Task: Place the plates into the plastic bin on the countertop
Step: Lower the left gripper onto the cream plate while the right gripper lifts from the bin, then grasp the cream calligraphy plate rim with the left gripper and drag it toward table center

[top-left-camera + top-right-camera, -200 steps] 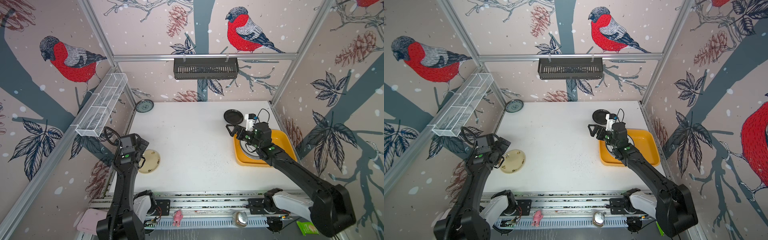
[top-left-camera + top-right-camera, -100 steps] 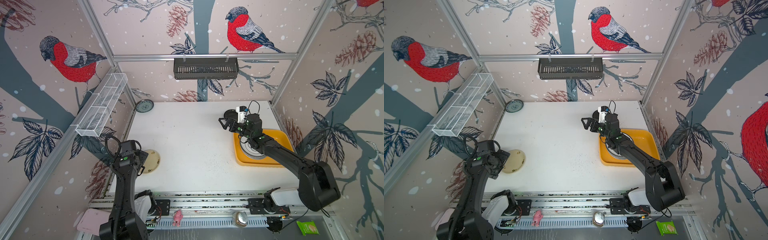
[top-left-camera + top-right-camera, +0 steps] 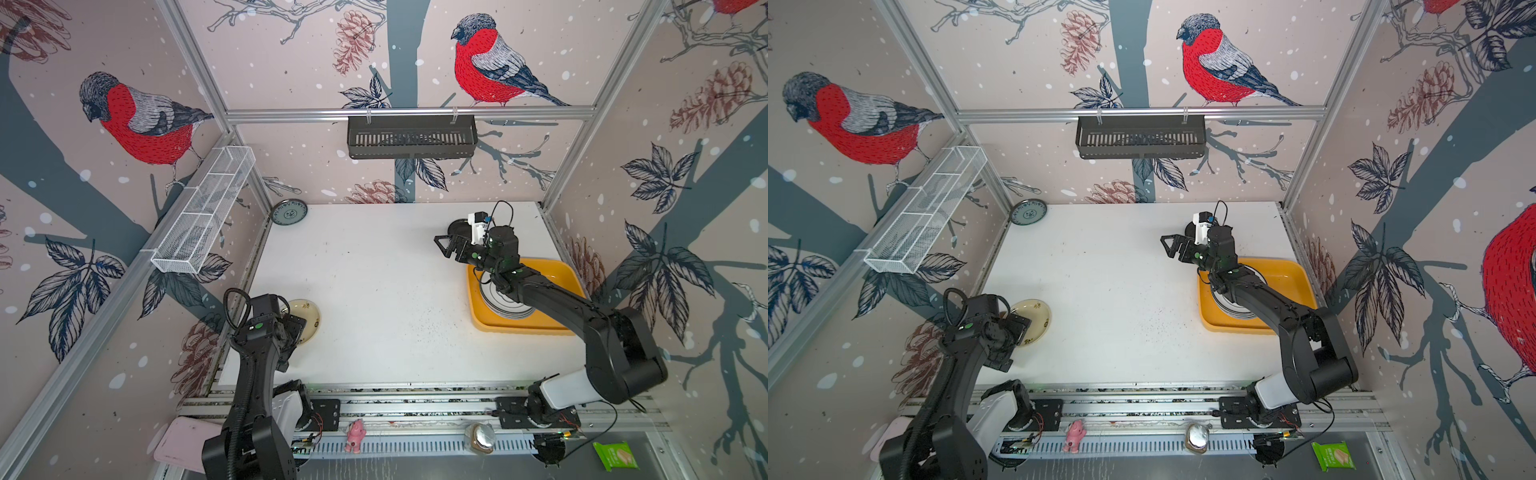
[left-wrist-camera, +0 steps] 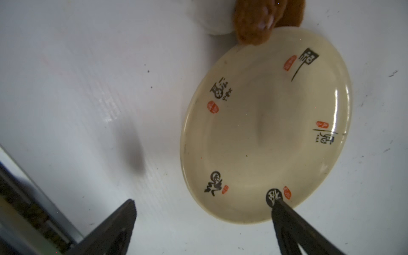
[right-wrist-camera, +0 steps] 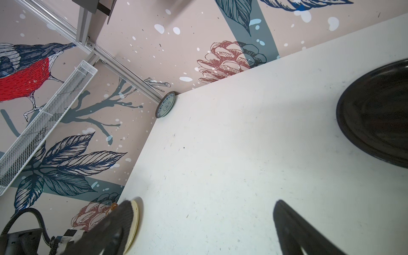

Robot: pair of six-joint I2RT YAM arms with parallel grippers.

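Where your left gripper (image 4: 203, 205) hangs: low over the near-left part of the countertop (image 3: 374, 291), its jaws spread wide and holding nothing.
Left fingers: in the left wrist view you see one fingertip (image 4: 287, 220) overlapping the rim of the cream plate (image 4: 265, 125) and the other over bare white top. You cannot tell whether the rim is touched.
Cream plate: it lies flat near the countertop's left edge, with black characters and red seals round its rim. In both top views the left gripper (image 3: 293, 328) (image 3: 1017, 328) covers part of it.
Brown thing (image 4: 260, 19): blurred and fuzzy, it touches the cream plate's rim on the side away from your gripper. You cannot tell what it is.
Right gripper (image 5: 204, 205): its jaws are spread wide and empty. It is raised above the countertop, just beyond the far-left corner of the plastic bin (image 3: 519, 328).
Black plate (image 5: 375, 114): it lies flat on the countertop just beside your right gripper, toward the back wall and outside the bin.
Plastic bin: it sits on the right side of the countertop and holds a stack of plates (image 3: 498, 303). Your right arm crosses above it.
Grey-teal plate (image 3: 289, 212): it is tilted up against the wall at the far-left corner, well apart from both grippers.
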